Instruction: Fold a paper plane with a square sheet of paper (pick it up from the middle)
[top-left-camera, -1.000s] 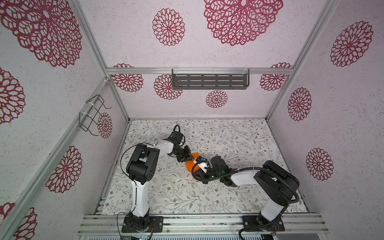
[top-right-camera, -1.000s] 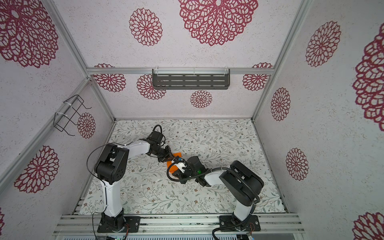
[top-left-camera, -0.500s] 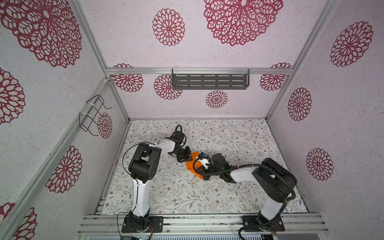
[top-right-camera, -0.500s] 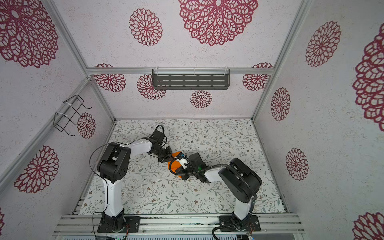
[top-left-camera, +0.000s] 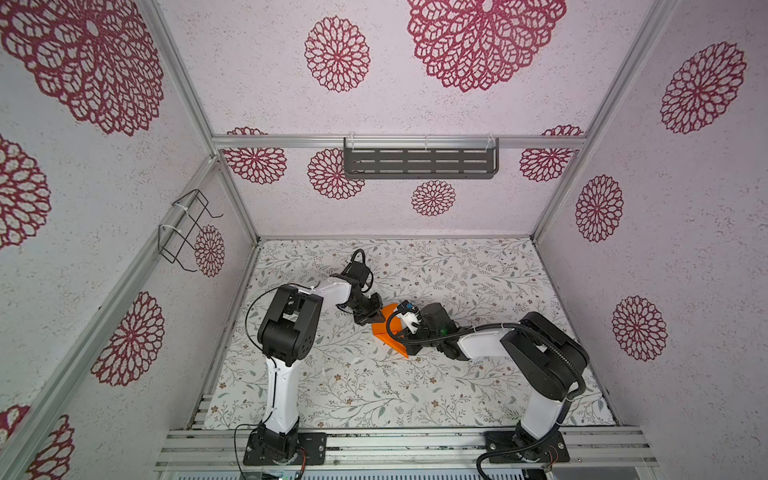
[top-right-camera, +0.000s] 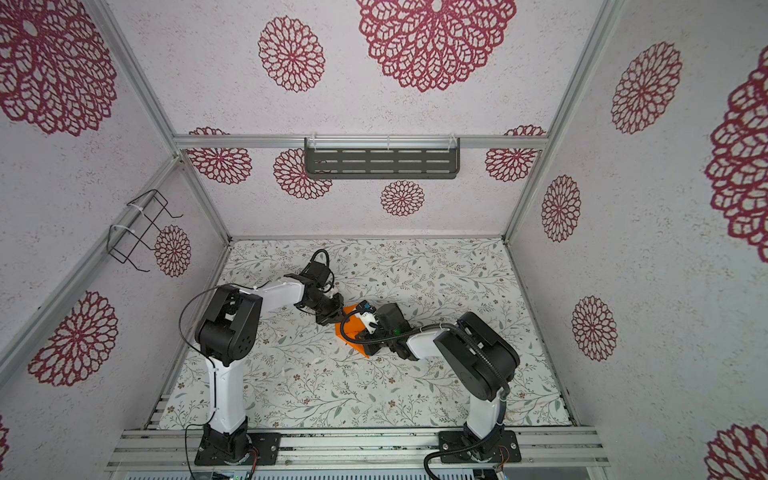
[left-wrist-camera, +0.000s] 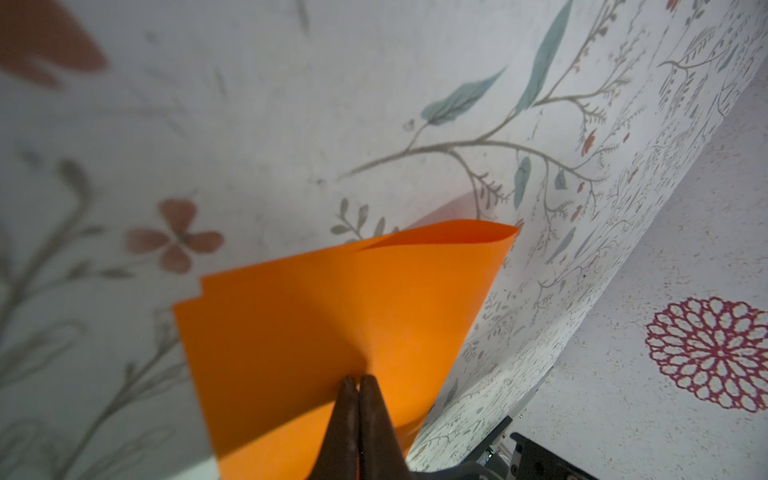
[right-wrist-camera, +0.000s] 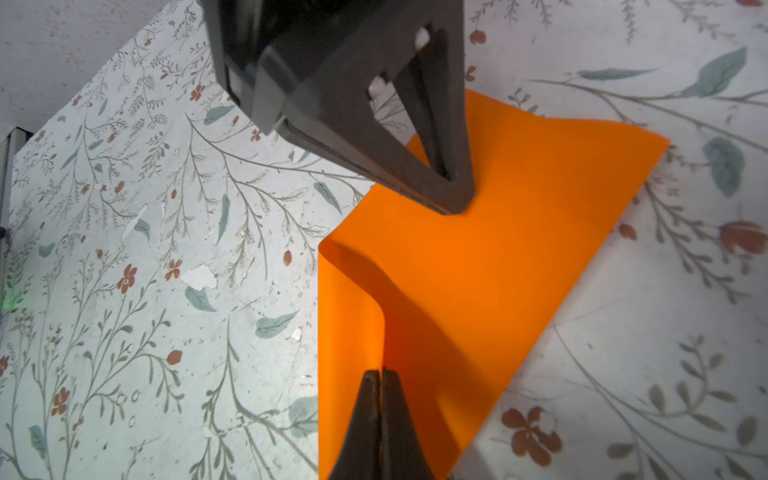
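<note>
Over the floral desk (top-left-camera: 457, 270) the square sheet of paper (left-wrist-camera: 332, 311) is doubled over. The left gripper (left-wrist-camera: 357, 380) presses it down, the right gripper (right-wrist-camera: 380, 374) pinches it close by.

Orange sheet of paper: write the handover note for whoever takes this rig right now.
Left gripper: shut, pressing down the sheet of paper.
Right gripper: shut, pinching the same sheet on a raised ridge.
Where: mid-table, between both arms.
Done: sheet doubled over loosely, layer edges offset.
Left: no sharp crease and no plane shape yet; all nose and wing folds remain.
</note>
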